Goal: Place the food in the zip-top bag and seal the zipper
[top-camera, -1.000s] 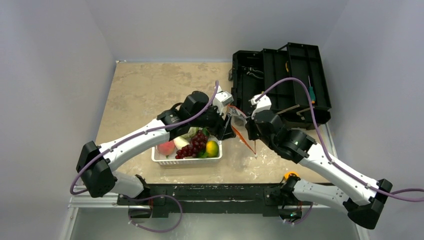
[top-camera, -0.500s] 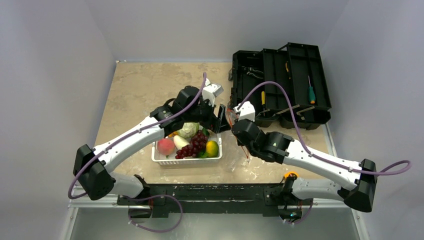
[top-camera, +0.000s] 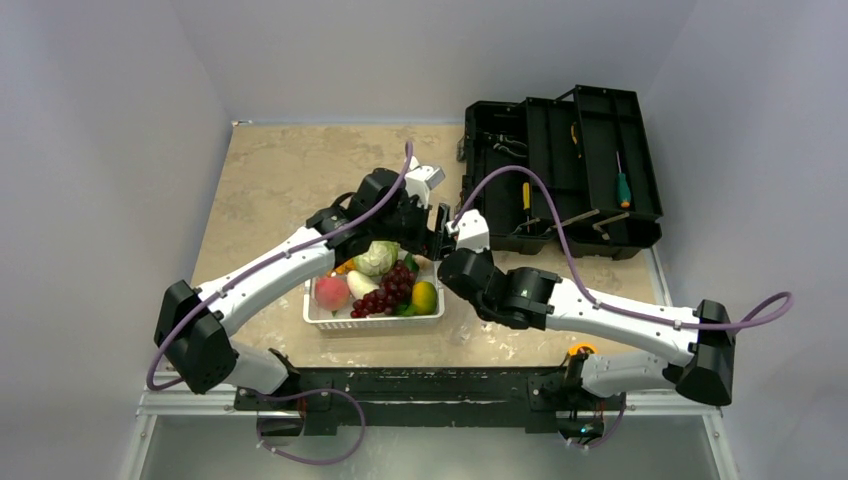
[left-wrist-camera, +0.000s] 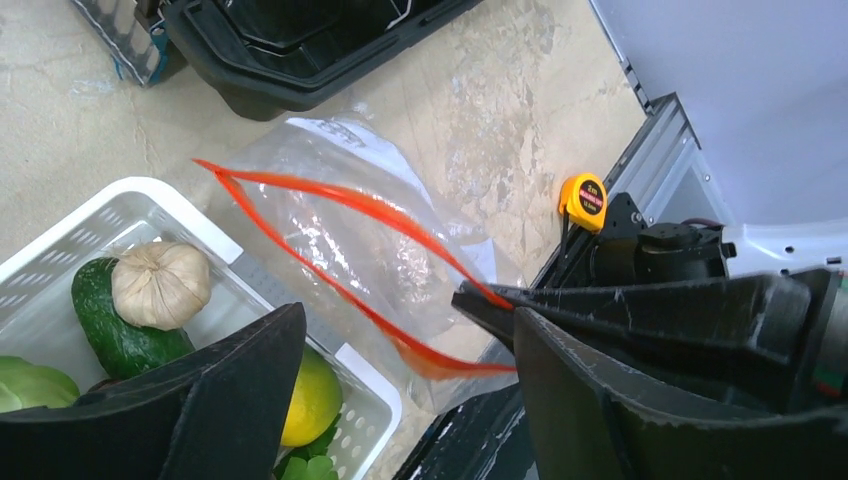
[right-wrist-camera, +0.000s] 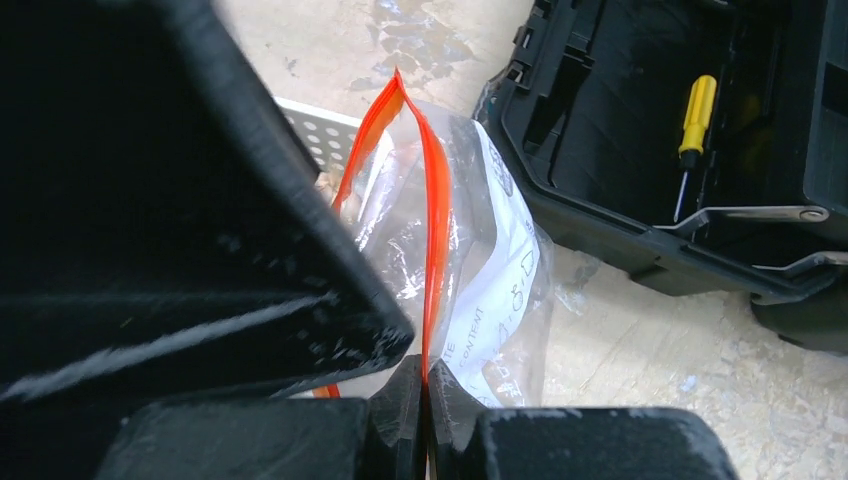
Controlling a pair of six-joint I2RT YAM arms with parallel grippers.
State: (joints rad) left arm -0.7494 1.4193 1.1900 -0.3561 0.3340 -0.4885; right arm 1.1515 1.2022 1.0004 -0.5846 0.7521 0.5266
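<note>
From above, a white basket (top-camera: 372, 322) sits near the middle of the near edge of the desk (top-camera: 280, 180). It holds the food: purple grapes (top-camera: 385, 290), a pink peach (top-camera: 331, 293) and a green cabbage (top-camera: 378, 258). A black toolbox (top-camera: 560, 170) lies open at the far right corner. The left end effector (top-camera: 436, 228) and right end effector (top-camera: 452, 240) meet at the basket's far right corner.

The left wrist view shows the zip-top bag (left-wrist-camera: 370, 235) hanging just beside that corner. Its orange-red zipper (left-wrist-camera: 330, 195) is spread into an open mouth. The left end effector's jaws stand apart above it, holding nothing. A garlic bulb (left-wrist-camera: 160, 285) and cucumber (left-wrist-camera: 115, 335) lie in the basket.

In the right wrist view, the right end effector is clamped on the zipper's near end, and the bag hangs between basket and toolbox.
</note>
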